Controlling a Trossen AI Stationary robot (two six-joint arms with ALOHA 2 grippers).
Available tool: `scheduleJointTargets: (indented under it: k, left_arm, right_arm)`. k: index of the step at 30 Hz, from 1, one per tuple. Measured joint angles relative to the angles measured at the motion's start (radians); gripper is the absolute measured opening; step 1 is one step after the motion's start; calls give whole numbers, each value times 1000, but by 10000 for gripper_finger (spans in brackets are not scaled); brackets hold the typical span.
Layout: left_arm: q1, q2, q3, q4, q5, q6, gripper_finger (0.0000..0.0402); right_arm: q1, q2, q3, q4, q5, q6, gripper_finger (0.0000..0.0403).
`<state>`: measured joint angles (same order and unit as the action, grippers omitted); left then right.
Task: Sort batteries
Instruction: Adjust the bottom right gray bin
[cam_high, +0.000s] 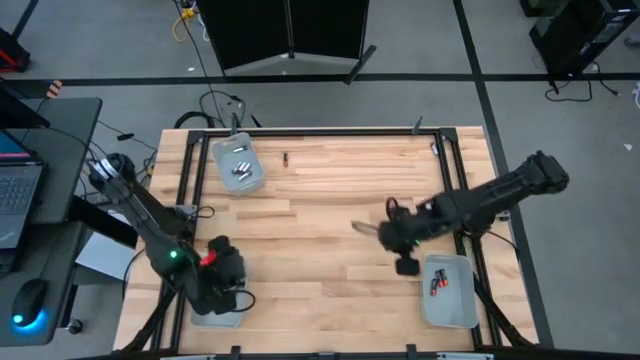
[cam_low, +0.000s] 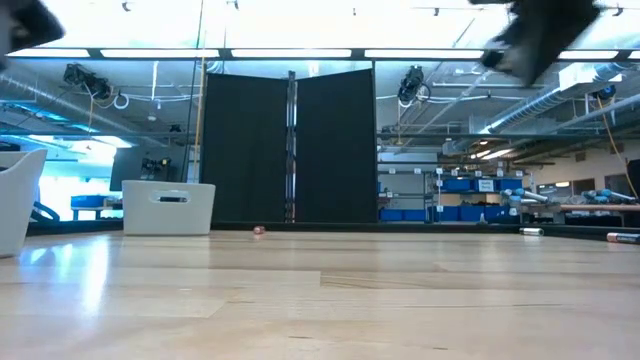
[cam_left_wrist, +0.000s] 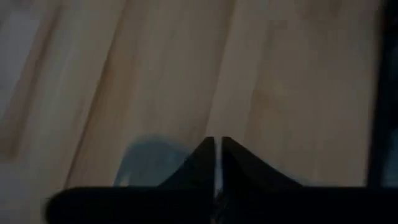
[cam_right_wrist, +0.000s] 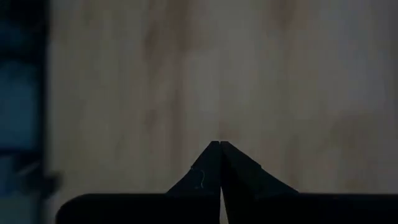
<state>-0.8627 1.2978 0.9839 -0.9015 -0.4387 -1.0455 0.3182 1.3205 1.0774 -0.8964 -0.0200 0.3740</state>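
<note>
Batteries (cam_high: 238, 166) sit split across the trays: a handful of silvery ones in the far-left tray (cam_high: 250, 183), a couple with red ends (cam_high: 437, 284) in the near-right tray (cam_high: 460, 310), and stray batteries lie on the table (cam_high: 330, 210), a couple at the right side and one just beside the far-left tray; low view shows it as a small reddish dot (cam_low: 259, 230) at the far edge. So sorting looks mostly done by type, with those strays probably the leftovers. A third tray (cam_high: 217, 318) sits at the near-left corner, mostly hidden under the left arm, contents can't tell. Left gripper (cam_left_wrist: 216, 163) hangs over that corner, fingers nearly pressed together with a thin slit between them, nothing pinched as far as its wrist view shows. Right gripper (cam_right_wrist: 220, 163) is above bare wood just beside the near-right tray, fingers pressed together, empty. Neither is near the far-left stray; my guess is one arm has to reach across to the far side for it.
</note>
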Motion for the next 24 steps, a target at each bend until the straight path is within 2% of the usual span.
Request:
scheduleJointTargets:
  k: [2, 4, 8, 12, 18, 21, 24]
  left_arm:
    - [24, -38, -26, 93, -32, 58, 9]
    - [61, -67, -48, 176, -42, 128, 9]
    - [155, -97, -83, 297, -45, 287, 8]
    - [257, -96, -106, 389, -13, 432, 6]
    - [402, -94, -139, 534, 19, 610, 5]
    - [479, -95, -165, 616, 73, 687, 5]
    - [555, -95, -194, 675, 133, 733, 4]
  right_arm:
    - [80, 0, 5, -58, -46, 131, 11]
    - [166, 1, 5, -121, -78, 267, 12]
    - [322, 2, -15, -209, -83, 527, 12]
    - [419, 2, -89, -216, -82, 726, 11]
    - [485, 3, -218, -103, -49, 864, 11]
    - [491, 3, -273, -6, 11, 878, 11]
    - [484, 3, -316, 60, 28, 885, 11]
